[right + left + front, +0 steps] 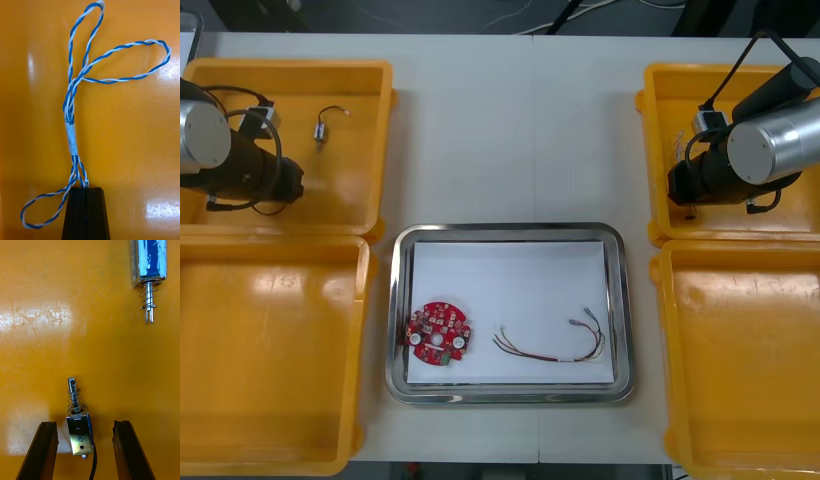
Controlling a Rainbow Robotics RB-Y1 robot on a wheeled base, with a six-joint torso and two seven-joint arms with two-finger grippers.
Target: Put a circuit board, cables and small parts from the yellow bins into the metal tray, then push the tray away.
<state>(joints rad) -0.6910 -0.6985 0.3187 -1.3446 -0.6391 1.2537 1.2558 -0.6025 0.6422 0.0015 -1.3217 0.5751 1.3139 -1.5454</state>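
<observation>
- Left end effector [85,423]: stands open, straddles small metal part [79,433] on yellow bin [112,333] floor, long axis pointing straight ahead.
- Right end effector [86,188]: pinches shut on twisted blue and white cable [71,135], loops stretching ahead of tips.
- Probably needs only a squeeze at left.

1. The left gripper [85,423] hovers over the yellow bin [41,360] floor, fingers [41,450] spread apart
2. A small metal part [79,433] with spring and black wire lies between them, touching neither
3. A second small metal part [149,262], spring-tipped, lies well beyond
</observation>
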